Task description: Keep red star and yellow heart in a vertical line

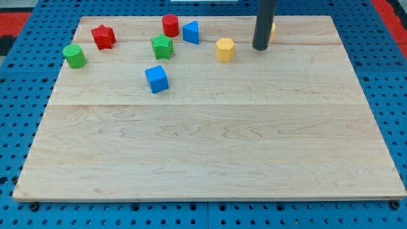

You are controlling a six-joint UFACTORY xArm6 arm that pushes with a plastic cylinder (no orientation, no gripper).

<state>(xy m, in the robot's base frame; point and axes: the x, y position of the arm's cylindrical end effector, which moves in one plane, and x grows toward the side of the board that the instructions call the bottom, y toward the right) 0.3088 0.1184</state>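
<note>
My rod (264, 22) goes off the view's top. A yellow block (272, 30) hides behind it, only a thin edge showing, so its shape can't be told.

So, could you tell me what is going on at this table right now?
My tip rests near the board's top edge, right beside a yellow block mostly hidden behind the rod, probably the yellow heart. The red star sits far off at the view's upper left, so the two are not yet in a vertical line. Other blocks lie scattered between them, including a yellow hexagon and a blue cube.
</note>
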